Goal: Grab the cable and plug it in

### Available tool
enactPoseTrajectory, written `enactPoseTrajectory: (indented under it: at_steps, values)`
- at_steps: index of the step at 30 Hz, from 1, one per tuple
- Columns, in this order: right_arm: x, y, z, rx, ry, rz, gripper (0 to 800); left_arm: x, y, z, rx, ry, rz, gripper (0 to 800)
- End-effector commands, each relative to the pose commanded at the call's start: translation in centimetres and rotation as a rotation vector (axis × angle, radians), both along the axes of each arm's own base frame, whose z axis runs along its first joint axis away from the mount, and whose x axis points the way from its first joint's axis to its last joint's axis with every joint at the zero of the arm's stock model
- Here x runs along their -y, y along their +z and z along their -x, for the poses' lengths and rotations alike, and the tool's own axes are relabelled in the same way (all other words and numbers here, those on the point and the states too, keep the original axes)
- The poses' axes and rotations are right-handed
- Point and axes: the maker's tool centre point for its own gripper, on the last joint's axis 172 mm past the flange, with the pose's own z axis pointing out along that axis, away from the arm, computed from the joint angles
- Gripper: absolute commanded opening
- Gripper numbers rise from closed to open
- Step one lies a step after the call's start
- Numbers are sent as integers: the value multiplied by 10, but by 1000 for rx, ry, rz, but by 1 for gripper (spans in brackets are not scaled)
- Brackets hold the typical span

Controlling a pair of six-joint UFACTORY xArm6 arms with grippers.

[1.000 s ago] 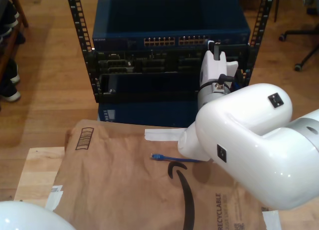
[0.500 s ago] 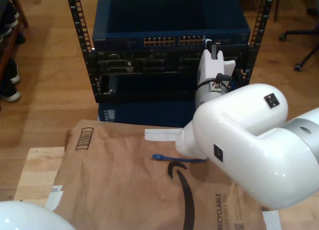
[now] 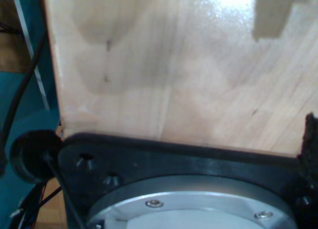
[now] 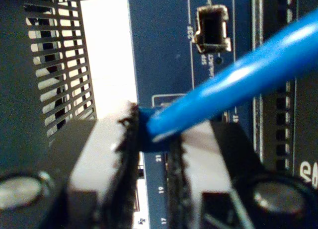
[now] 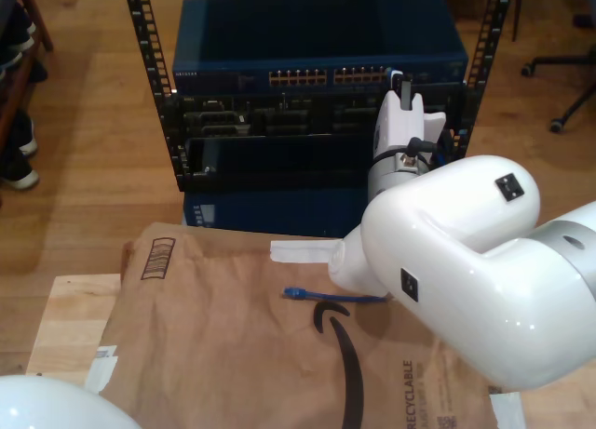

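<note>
Exterior view, left to right: the brown paper sheet (image 5: 233,345) covers the worktop (image 5: 70,322), and on it lies the free end of the cable (image 5: 321,296), its small plug pointing toward the exterior view's left while its blue length runs rightward under the white arm. Behind, the rack (image 5: 317,94) carries the blue switch (image 5: 317,52) with its port row (image 5: 326,76). At that row's right-hand end stands my second gripper (image 4: 151,139), its jaws narrowed onto the cable's other end; in the second wrist view the cable's long axis leads away from the pads toward the switch face, where an open socket (image 4: 212,29) sits just beyond and to one side of the held end. I judge that the coming move turns on lining this held end up with a port and pressing forward. My first gripper looks along bare wood, and its jaws stand open.
</note>
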Motion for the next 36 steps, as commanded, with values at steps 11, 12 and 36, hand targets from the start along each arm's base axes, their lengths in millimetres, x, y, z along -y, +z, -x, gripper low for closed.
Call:
enactPoseTrajectory:
  at_steps: [11, 12, 36]
  values:
    - [-2, -1, -1, 1, 1, 1, 0, 0, 0, 0, 0, 0, 0, 800]
    - [-2, -3, -1, -2, 1, 2, 0, 0, 0, 0, 0, 0, 0, 800]
    - [-3, -3, -5, 7, 1, -2, 0, 0, 0, 0, 0, -2, 2, 800]
